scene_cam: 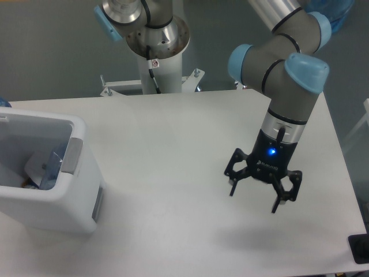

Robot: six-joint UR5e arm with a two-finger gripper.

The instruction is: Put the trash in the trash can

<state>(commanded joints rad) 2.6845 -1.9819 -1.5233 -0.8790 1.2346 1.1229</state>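
The claw (253, 198) hangs above the right part of the table (190, 150), nearer the front edge than the back, its two fingers spread wide and pointing down with nothing between them. A blue light glows on its body just above the fingers. It is empty and well apart from the trash can (55, 199), which suggests that no item is waiting to be carried at this spot; the bare surface beneath it shows only its shadow.

The trash can stands at the left edge of the table, its open mouth facing up and its thick rim all round, with the grey panel (69, 156) on the side turned toward the middle of the table. Its long axis appears to run from left to right, though the picture cuts off its left part.

Inside it, low against the near wall, lies the trash (43, 168): something pale and something clear with a bluish tint, partly hidden by the rim. Which way the bottle points cannot be told. Judging from that, the task looks done or nearly so.
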